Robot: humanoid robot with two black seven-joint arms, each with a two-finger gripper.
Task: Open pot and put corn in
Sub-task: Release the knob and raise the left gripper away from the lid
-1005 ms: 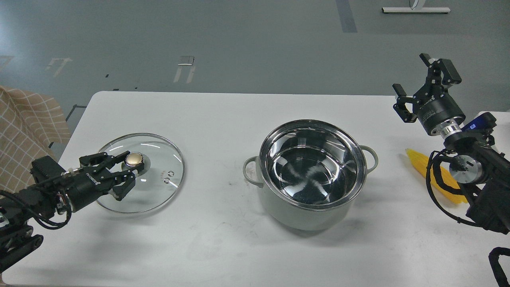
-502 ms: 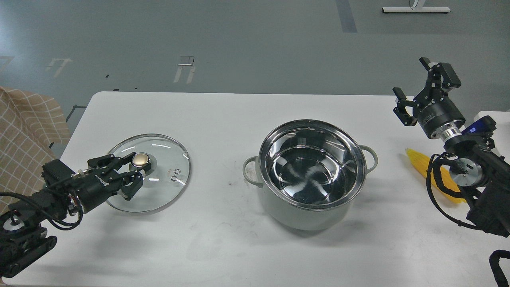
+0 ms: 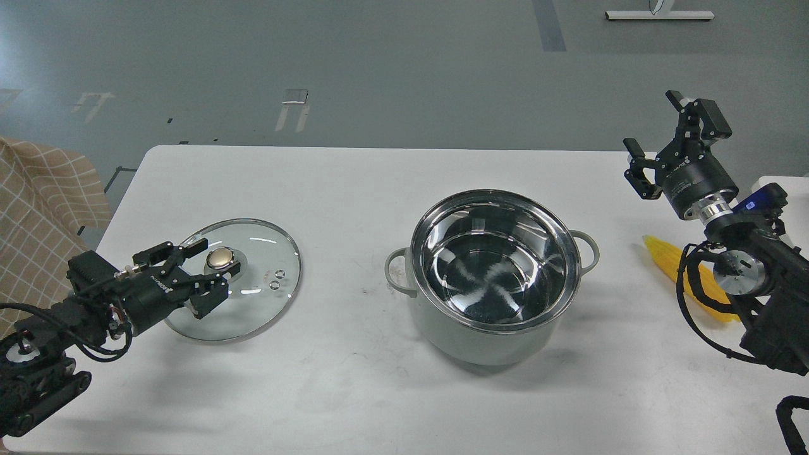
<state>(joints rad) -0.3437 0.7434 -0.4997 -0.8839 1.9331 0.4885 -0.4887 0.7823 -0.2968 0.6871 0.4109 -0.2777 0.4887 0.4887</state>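
One corn: right edge, long axis diagonal, below right fingers.
Right fingers: apart, nearer arm.
Left fingers: apart beside lid knob.
Pot: open, centre.

The black two-finger left gripper extends low from the left, fingers spread, while the black two-finger right gripper points level toward the back, fingers apart.
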